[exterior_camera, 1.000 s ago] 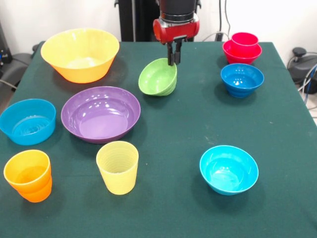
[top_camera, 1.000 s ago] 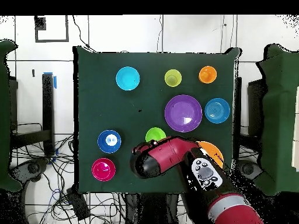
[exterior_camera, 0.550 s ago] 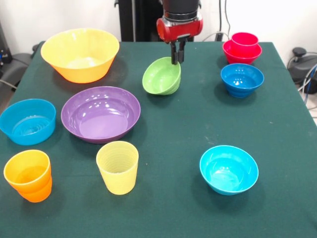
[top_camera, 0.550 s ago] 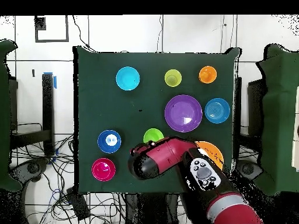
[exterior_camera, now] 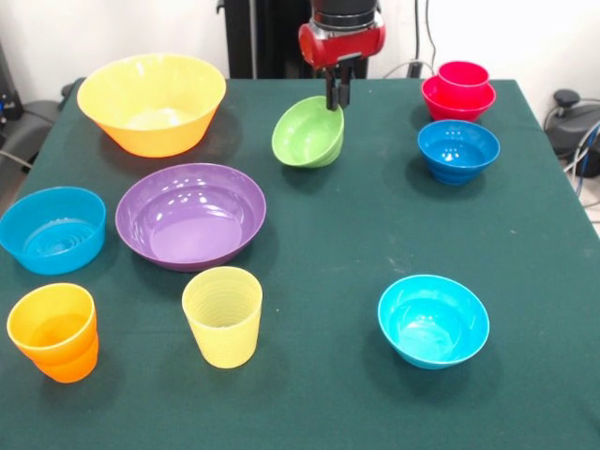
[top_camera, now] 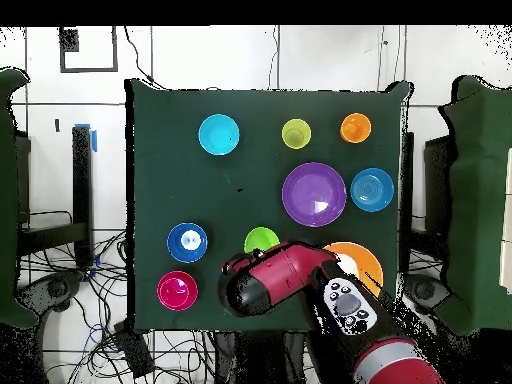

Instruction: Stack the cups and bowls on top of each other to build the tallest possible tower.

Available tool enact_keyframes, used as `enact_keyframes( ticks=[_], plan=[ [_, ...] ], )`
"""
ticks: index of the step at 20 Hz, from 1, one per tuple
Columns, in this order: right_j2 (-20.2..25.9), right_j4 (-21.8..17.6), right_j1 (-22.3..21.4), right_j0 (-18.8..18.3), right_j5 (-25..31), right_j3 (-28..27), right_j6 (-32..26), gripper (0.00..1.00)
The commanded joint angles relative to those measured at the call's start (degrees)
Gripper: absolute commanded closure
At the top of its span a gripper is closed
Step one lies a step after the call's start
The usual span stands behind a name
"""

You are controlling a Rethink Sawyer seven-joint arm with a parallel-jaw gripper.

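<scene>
The hand [exterior_camera: 336, 94] is clamped on the rim of the lime green bowl [exterior_camera: 307, 133], which hangs tilted above the table [exterior_camera: 356, 225], between the large yellow-orange bowl [exterior_camera: 152, 101] and the dark blue bowl [exterior_camera: 457, 150].

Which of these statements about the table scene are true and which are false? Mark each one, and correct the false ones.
1. The gripper pinches the rim of the lime green bowl, which hangs tilted. True.
2. The red cup sits in the dark blue bowl. False: it sits in the red bowl.
3. The purple bowl holds the pale yellow cup. False: the cup stands apart, on the table.
4. The cyan bowl is empty. True.
</scene>
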Motion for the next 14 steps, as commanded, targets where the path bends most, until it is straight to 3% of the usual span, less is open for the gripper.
enact_keyframes(
  ticks=[1,14],
  plan=[
    [2.96,1.95,-0.65,0.69,5.3,3.67,-1.24,1.0],
    [-0.67,1.18,-2.48,3.66,1.55,7.82,3.97,1.0]
  ],
)
